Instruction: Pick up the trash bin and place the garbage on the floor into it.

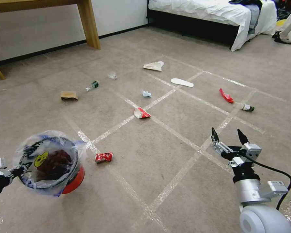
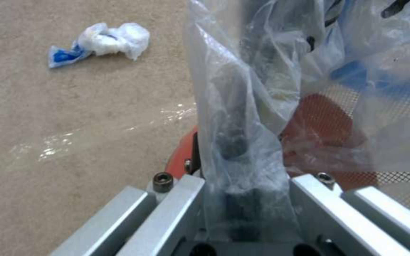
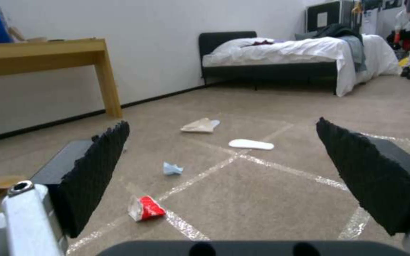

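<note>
Beige carpet floor (image 1: 171, 155) crossed by shiny tape lines stretches to a bed (image 1: 213, 13) and wooden desk (image 1: 87, 22). At near left, the trash bin (image 1: 75, 181) hangs off the floor, the left gripper (image 1: 17, 170) clamped on its rim. Right gripper (image 1: 229, 137) hovers well above the floor, fingers (image 3: 96, 170) wide. Garbage (image 1: 103, 157) lies scattered.

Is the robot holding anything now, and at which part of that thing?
The left gripper holds the trash bin by its bag-lined rim. The right gripper is open and holds nothing.
</note>
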Tool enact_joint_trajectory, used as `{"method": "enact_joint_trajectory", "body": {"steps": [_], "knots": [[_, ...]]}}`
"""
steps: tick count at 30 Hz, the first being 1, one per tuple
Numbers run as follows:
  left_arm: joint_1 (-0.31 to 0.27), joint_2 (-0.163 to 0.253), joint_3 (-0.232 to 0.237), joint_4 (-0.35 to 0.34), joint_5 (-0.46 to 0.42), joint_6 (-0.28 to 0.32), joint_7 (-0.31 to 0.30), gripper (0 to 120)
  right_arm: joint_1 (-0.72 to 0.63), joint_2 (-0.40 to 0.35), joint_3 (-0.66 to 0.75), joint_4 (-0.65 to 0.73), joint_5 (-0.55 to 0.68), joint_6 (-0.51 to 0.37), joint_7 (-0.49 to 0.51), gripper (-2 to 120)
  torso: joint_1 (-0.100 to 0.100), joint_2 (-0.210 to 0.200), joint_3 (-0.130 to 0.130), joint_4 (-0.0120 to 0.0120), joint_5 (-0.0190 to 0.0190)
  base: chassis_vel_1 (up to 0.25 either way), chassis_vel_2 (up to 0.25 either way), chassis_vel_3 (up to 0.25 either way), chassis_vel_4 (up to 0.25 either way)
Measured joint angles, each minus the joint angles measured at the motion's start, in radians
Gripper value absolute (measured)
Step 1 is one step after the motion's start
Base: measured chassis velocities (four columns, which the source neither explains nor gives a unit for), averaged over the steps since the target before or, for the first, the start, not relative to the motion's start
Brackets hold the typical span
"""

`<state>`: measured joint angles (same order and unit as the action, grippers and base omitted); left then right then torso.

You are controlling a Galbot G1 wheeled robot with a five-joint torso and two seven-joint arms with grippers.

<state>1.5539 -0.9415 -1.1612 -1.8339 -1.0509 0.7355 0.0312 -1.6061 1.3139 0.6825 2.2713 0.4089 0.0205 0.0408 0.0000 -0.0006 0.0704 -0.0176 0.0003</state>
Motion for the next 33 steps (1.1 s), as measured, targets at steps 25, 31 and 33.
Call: {"method": "enact_joint_trajectory", "body": {"steps": [25, 31, 33], "knots": [[0.004, -0.006, -0.014, -0.008, 0.008, 0.0, -0.002, 1, 0.014, 0.001, -0.003, -0.005, 0.007, -0.002, 0.001, 100, 0.0, 0.0, 0.0, 0.0001, 0.0, 0.038, 0.039, 0.037, 0.036], [0.004, -0.009, -0.016, -0.015, 0.008, 0.0, -0.004, 1, 0.014, 0.004, -0.002, -0.002, 0.008, 0.001, 0.001, 100, 0.0, 0.0, 0.0, 0.0002, 0.0, 0.05, 0.042, 0.041, 0.051], [0.003, -0.01, -0.015, -0.015, 0.008, 0.0, -0.004, 1, 0.013, 0.004, -0.002, -0.002, 0.008, 0.002, 0.001, 100, 0.0, 0.0, 0.0, 0.0, 0.0, 0.0, 0.0, 0.0, 0.0]]}}
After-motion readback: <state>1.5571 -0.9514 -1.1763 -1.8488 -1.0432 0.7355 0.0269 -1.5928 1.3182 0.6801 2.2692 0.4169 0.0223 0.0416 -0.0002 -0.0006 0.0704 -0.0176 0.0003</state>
